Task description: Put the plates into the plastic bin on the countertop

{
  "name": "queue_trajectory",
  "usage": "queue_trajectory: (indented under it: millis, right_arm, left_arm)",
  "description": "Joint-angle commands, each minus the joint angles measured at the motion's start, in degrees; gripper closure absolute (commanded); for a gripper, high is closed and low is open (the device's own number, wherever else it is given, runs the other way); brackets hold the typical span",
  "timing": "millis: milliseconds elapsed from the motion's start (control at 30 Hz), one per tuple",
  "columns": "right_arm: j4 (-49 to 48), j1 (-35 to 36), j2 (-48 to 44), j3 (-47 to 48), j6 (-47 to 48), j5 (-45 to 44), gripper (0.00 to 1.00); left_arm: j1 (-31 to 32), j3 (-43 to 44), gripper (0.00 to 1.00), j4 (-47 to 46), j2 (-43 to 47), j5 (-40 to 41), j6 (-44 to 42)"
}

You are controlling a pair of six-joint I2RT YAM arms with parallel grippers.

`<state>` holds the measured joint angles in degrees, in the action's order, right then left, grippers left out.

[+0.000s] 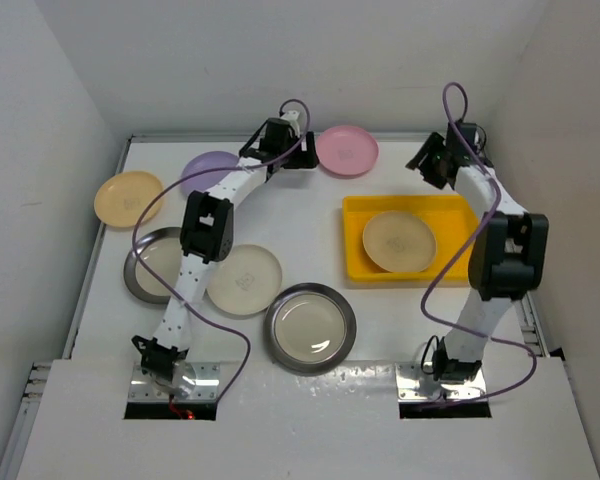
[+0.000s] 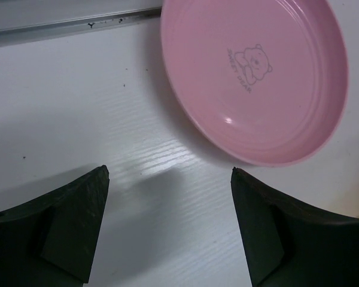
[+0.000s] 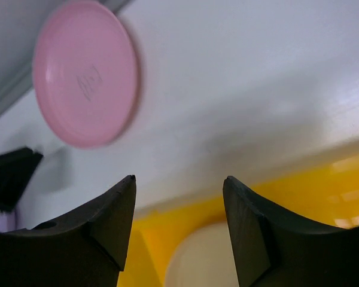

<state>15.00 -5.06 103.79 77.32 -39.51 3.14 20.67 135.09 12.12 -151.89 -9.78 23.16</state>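
The pink plate (image 1: 346,150) lies at the back of the countertop (image 1: 300,230). My left gripper (image 1: 304,158) is open and empty just left of it; in the left wrist view the plate (image 2: 254,78) lies just beyond my open gripper (image 2: 169,170). The yellow bin (image 1: 455,215) holds one pale plate (image 1: 398,241). My right gripper (image 1: 426,162) is open and empty above the bin's back edge; its wrist view shows the gripper (image 3: 179,179), the bin (image 3: 146,251), the pale plate (image 3: 203,260) and the pink plate (image 3: 85,73).
A lilac plate (image 1: 208,170) and a pale orange plate (image 1: 128,197) lie back left. A steel-rimmed plate (image 1: 152,265) sits partly under my left arm, beside a cream-white plate (image 1: 242,279). Another steel-rimmed plate (image 1: 311,327) is at the front. White walls surround the countertop.
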Motion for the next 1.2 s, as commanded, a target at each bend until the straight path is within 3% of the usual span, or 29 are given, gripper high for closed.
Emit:
queue_trajectory:
  millis: [0,133,267,467,567,667,700,800,967,1100,1167]
  right_arm:
    - [-6.7,2.4,10.0,12.2,-3.6,0.3,0.41]
    - [-8.9,3.4,22.6,25.1,-11.9,3.3,0.42]
    - [-10.8,4.6,34.5,34.2,-16.5,3.8,0.44]
    - [-11.9,8.0,39.5,35.9,-19.8,-0.7,0.49]
    - [-13.0,9.2,41.5,35.7,-21.2,-1.8,0.56]
    - [-12.4,10.0,42.7,35.6,-24.5,-2.9,0.71]
    - [-11.8,10.2,42.7,34.6,-25.3,-4.9,0.82]
    - [-12.1,9.9,41.8,32.2,-28.1,-7.7,1.0]
    - [-14.0,10.5,37.8,34.0,-22.4,-7.0,1.0]
    - [-16.8,10.1,25.8,29.9,-17.6,-3.6,1.0]
    - [-17.5,9.1,16.8,23.5,-14.7,-3.4,1.0]
  left_arm:
    - [-4.0,0.7,0.16,-1.9,7.1,-3.3,-1.4]
    - [-6.3,-3.7,0.18,2.7,15.1,-5.0,-10.6]
    - [-8.8,-11.9,0.18,7.0,22.8,0.9,-18.7]
    - [-13.1,-15.5,0.18,13.1,28.0,0.4,-19.4]
    - [-14.6,-16.6,0.18,13.6,28.6,-0.9,-17.9]
    - [-15.1,-16.6,0.18,14.2,28.6,-2.1,-17.3]
    - [-15.8,-16.6,0.18,14.2,28.6,-2.8,-17.3]
    - [-17.0,-16.6,0.18,14.2,28.6,-3.5,-17.3]
    - [-19.3,-17.2,0.29,15.2,28.6,-6.2,-17.9]
    - [-21.5,-18.4,0.3,15.2,28.6,-6.2,-17.9]
    - [-22.1,-18.4,0.3,15.2,28.6,-6.2,-17.9]
